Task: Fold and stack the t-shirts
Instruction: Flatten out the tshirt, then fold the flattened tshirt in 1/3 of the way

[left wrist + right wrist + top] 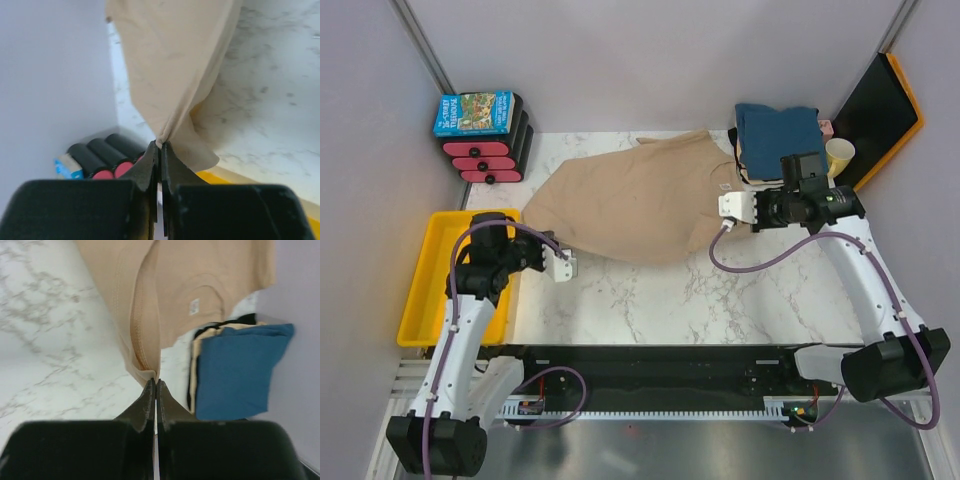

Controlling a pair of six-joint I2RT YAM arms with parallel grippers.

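Top external view: your left gripper (565, 263) and right gripper (725, 210) each clench an edge of the tan t-shirt (630, 205), spread centre frame on the worktop (720, 300).

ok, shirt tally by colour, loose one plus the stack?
tan shirt: 1, spread on the table
teal-blue shirt: 1, folded, top of the stack
cream shirt: 1, only its edge shows under the blue
black shirt: 1, only its edge shows in the stack
Total: 4 visible
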